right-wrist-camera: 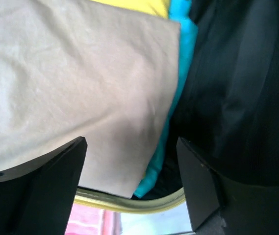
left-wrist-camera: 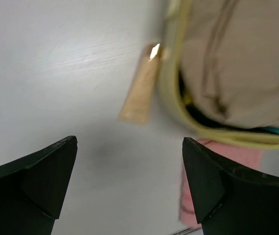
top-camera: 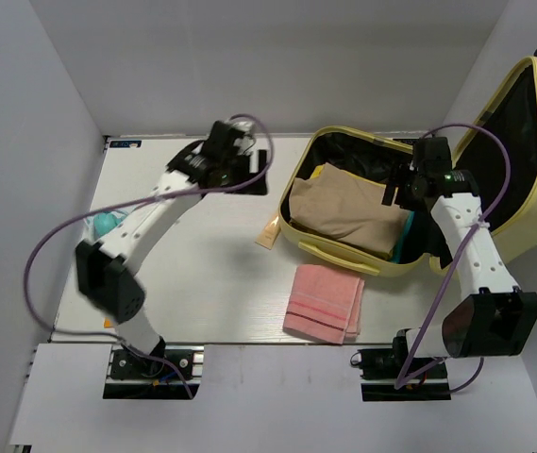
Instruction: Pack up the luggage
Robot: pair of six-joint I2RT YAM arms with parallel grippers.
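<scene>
1. Right wrist: our right gripper (right-wrist-camera: 130,147) is closest to the lens, fingers spread wide with nothing in them, over the beige garment (right-wrist-camera: 80,73) lying in the luggage (right-wrist-camera: 129,203).
2. Left wrist: the left gripper (left-wrist-camera: 129,147) gapes just as wide, also empty, above the table (left-wrist-camera: 56,73) near a tan packet (left-wrist-camera: 139,95) right beside the luggage rim.
3. Top: the luggage sits far right, lid up, pink towel (top-camera: 325,300) just in front. We'd lift clear of the garment, then pinch the towel's folded edge.

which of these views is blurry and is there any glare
Left wrist view is the blurry one: the tan packet and the luggage rim smear, with a bright glint on the packet's end; right wrist view is soft, though the beige garment reads fine; top view is sharp except for the blurred left arm, and evenly lit.
</scene>
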